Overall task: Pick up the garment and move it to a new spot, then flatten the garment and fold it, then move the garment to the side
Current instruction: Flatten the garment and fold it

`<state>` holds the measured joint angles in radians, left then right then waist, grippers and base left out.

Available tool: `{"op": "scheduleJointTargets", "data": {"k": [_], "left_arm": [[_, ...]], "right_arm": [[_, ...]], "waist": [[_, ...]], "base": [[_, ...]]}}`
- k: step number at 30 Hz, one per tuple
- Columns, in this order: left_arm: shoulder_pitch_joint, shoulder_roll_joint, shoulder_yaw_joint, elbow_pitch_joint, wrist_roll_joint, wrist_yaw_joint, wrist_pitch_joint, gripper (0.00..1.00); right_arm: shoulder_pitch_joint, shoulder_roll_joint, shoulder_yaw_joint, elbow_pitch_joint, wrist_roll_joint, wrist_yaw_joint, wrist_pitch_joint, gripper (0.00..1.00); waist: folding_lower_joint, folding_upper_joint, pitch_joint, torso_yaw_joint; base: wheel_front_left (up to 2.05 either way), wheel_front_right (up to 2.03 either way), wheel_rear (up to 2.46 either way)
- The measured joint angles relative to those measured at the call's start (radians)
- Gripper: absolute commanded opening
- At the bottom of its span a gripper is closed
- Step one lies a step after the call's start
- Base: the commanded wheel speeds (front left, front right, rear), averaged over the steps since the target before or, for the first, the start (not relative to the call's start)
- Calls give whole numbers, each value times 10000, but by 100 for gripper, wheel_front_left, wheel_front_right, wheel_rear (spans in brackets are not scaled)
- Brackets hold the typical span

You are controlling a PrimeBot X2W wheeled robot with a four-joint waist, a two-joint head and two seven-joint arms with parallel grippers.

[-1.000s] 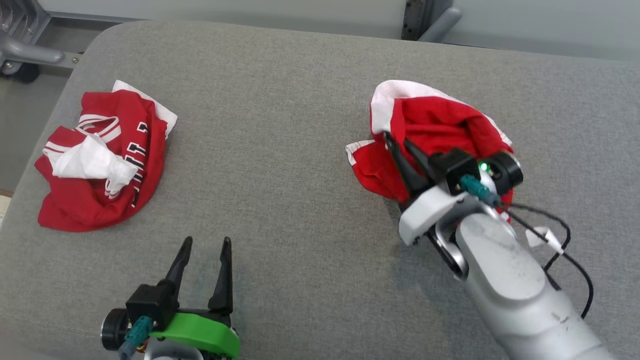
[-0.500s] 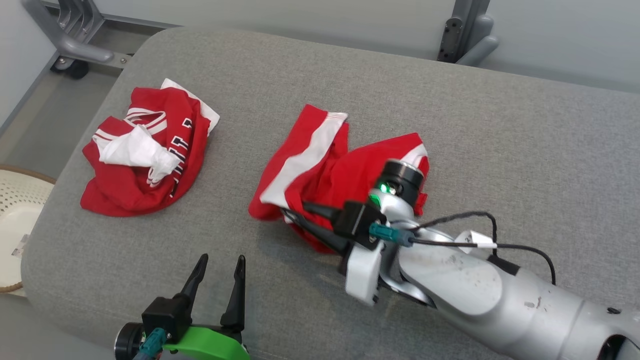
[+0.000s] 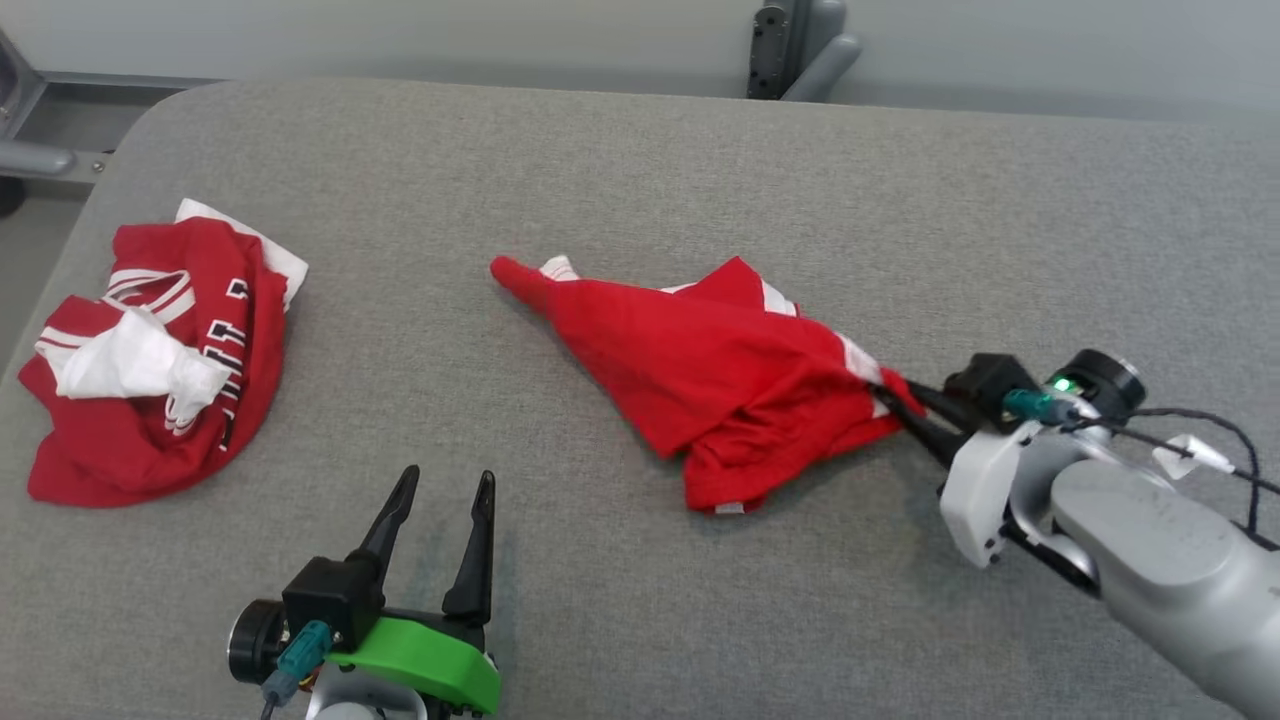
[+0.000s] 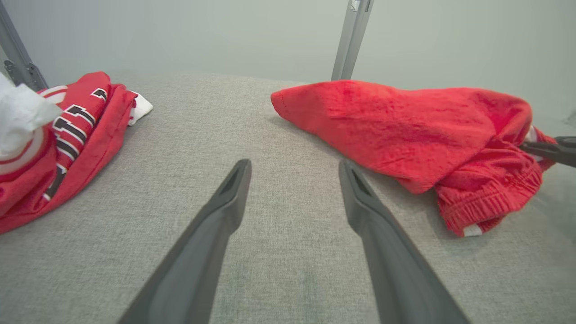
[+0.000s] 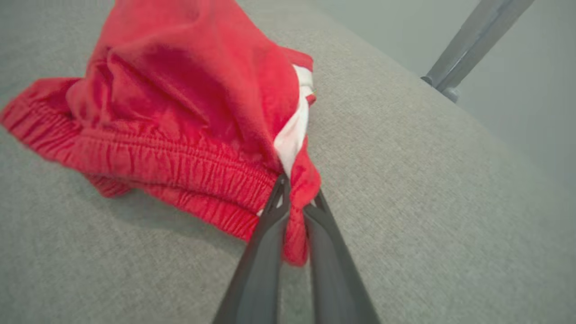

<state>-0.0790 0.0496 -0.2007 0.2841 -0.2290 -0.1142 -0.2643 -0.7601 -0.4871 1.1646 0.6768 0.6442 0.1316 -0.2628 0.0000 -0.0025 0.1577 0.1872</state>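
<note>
While the grey padded table [image 3: 640,150] is carrying two red heaps, the garment [image 3: 720,370] is lying mid-table, drawn out leftward but wrinkled, so the move looks nearly done, with flattening, folding and setting aside all waiting. A crumpled jersey [image 3: 150,350] is sitting at the left. The right gripper [image 3: 900,405] is pinching the garment's right edge, fingers pressed onto cloth. The left gripper [image 3: 448,473] is hovering at the near side, fingers spread, holding nothing.

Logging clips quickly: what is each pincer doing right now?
Left pincer: open, holding nothing.
Right pincer: shut on the red shorts, at the waistband edge.
</note>
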Motion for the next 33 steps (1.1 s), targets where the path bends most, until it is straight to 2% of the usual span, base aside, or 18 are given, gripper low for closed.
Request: {"op": "scheduleJointTargets", "data": {"k": [4, 8, 12, 15, 16, 17, 18, 19, 22, 29, 33], "left_arm": [[-38, 0, 40, -17, 2, -15, 0, 100], [-38, -2, 77, -6, 33, -46, 0, 100], [-46, -4, 58, 23, 46, -48, 0, 100], [-41, -4, 35, 77, 44, -59, 0, 100], [-31, -2, 36, 90, 40, -59, 0, 100], [-11, -2, 31, 130, 36, -59, 0, 100], [17, -2, 40, 146, 27, -59, 0, 100], [39, -4, 46, 161, 27, -59, 0, 100], [95, -2, 111, 188, 23, -56, 0, 100], [44, -4, 451, 113, 25, -44, 0, 100], [-558, -2, 623, 270, 25, -46, 0, 100]], "right_arm": [[-61, -391, -1728, 192, -579, 0, 0, 0], [-239, -662, -3802, -194, -2140, 0, 0, 0], [94, -405, -5354, -844, -3806, -6, 0, 0], [1045, 207, -5440, -880, -4470, 0, 0, 0], [1345, 391, -5409, -761, -4591, 0, 0, 14], [1856, 633, -5457, -326, -4531, 0, 2, 41], [2112, 744, -5570, -192, -4464, 0, 2, 94], [2339, 863, -5724, -86, -4341, 0, 2, 100], [2865, 1174, -6548, -201, -4121, 0, 0, 100], [3861, 1751, -8558, -1785, -4326, -2, 0, 100], [4388, 2075, -9175, -2533, -4612, -2, 0, 100]], "waist": [[0, 0, 13, -413], [0, 0, -32, -755], [0, 0, -116, -929], [0, 0, -178, -952], [0, 0, -195, -952], [0, 0, -237, -953], [-1, 0, -257, -959], [0, 0, -279, -968], [0, 0, -357, -1041], [0, 0, -545, -1484], [0, 0, -538, -1830]], "base": [[0, 0, 0], [0, 0, 0], [0, 0, 0], [0, 0, 0], [0, 0, 0], [0, 0, 0], [0, 0, 0], [0, 0, 0], [0, 0, 0], [0, 0, 0], [0, 0, 0]]}}
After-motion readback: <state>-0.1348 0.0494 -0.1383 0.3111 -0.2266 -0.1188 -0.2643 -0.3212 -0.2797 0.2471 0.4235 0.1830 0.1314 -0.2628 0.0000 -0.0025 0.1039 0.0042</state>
